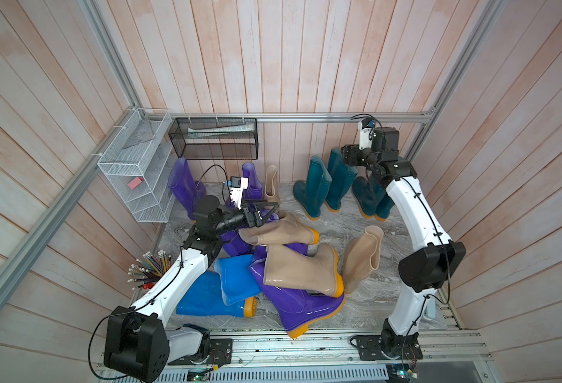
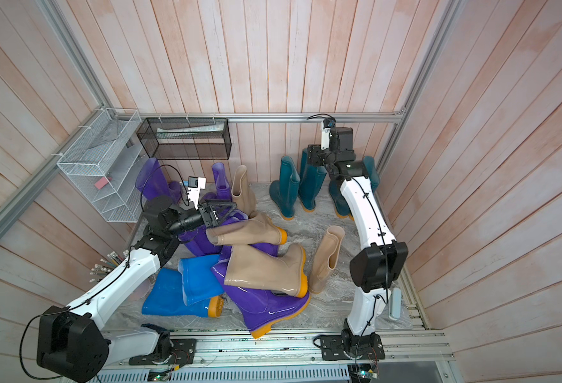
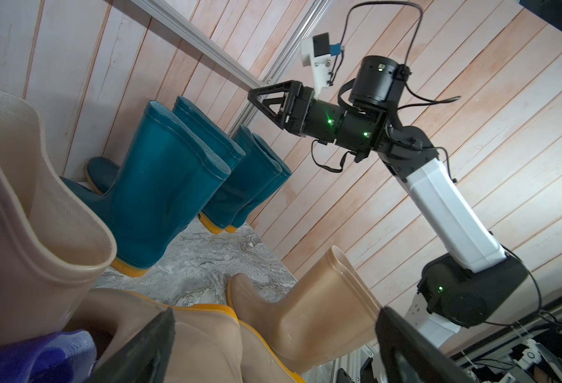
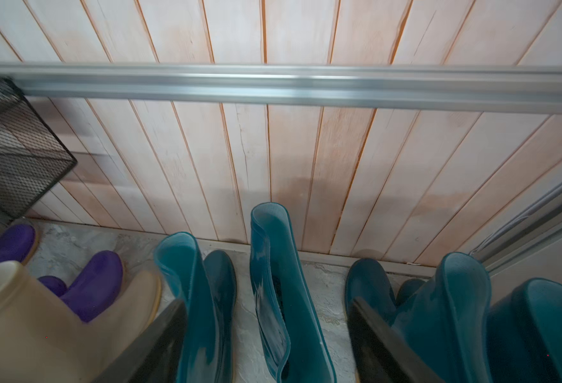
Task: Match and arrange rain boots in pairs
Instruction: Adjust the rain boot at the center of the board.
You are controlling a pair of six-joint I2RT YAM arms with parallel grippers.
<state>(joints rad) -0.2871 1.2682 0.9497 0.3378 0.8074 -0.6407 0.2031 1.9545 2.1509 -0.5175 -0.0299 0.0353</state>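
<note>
Both top views are looking steeply down from high at the front, taking in the whole surface (image 1: 372, 308). The left wrist camera is looking low across it toward the teal boots (image 3: 160, 185) and the right arm (image 3: 445, 205). The right wrist camera is sitting close above those same boots, facing the back wall (image 4: 273, 149).

My left hand (image 1: 270, 212) hangs with jaws spread wide, its arm stretched towards the back wall (image 1: 273, 66); my right hand (image 1: 347, 155) is raised close to that wall, jaws parted, gripping nothing.

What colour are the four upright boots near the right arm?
Dark teal boots, orange soles; clearest in the left wrist view.
</note>
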